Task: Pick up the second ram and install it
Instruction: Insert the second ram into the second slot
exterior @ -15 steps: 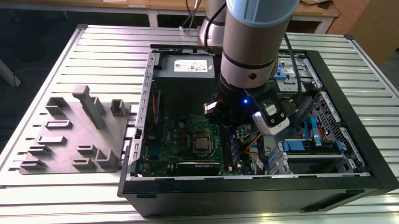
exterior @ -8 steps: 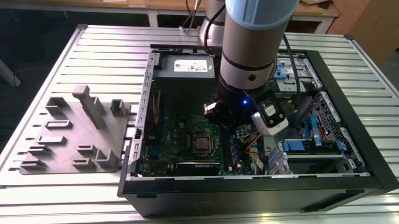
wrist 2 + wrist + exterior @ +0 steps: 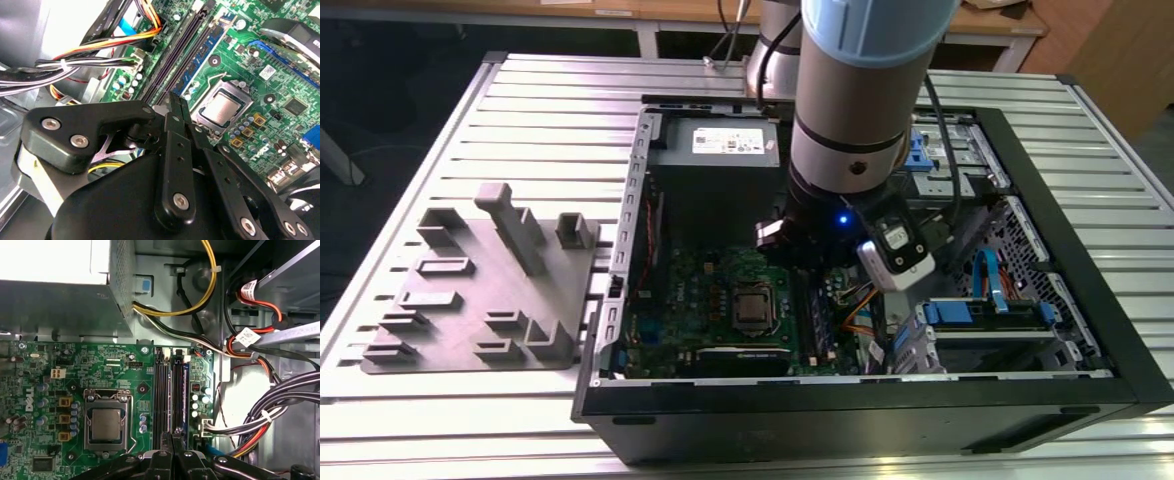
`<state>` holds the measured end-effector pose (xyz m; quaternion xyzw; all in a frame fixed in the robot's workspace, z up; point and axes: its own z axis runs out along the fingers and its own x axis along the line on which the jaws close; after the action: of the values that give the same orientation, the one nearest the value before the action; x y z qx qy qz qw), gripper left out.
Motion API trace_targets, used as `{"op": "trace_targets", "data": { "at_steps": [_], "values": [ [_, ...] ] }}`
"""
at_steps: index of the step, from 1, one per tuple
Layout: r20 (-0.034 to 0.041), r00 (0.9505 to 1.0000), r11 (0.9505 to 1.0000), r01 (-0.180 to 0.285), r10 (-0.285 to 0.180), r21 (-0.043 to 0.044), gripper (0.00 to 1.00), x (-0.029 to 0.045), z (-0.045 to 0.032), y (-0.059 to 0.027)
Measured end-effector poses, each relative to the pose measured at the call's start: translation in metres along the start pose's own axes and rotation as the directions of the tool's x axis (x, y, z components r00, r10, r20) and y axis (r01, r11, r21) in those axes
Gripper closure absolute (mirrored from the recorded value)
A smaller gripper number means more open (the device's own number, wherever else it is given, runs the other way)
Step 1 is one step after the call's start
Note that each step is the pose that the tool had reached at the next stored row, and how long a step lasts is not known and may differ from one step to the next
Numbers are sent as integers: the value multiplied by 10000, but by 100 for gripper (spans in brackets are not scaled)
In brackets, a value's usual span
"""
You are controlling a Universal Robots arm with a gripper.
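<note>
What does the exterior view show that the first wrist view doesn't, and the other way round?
Exterior view, not the first wrist view: the grey holder block on the slatted table beside the open computer case, and the robot arm above. First wrist view, not the exterior: a looping yellow cable and a tied black cable bundle. Both: the green motherboard, its silver processor socket and the power supply box.

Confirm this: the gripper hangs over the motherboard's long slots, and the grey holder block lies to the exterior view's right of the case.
Wrong on one point: the exterior view shows the grey holder block on the exterior view's left of the case, not the right. The gripper does hang over the motherboard's long slots.
</note>
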<state>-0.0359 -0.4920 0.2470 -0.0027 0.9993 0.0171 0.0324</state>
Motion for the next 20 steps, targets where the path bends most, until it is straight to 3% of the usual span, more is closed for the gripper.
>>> {"op": "trace_targets", "data": {
  "at_steps": [4,6,7,20],
  "values": [
    [-1,10000,10000,-4,4,-32,92,3,34,-2],
    [1,10000,9999,-9,9,-130,92,3,40,-1],
    [2,10000,9999,-10,10,-140,92,3,41,-1],
    [2,10000,9998,-10,10,-178,92,16,76,-1]
  ]
}}
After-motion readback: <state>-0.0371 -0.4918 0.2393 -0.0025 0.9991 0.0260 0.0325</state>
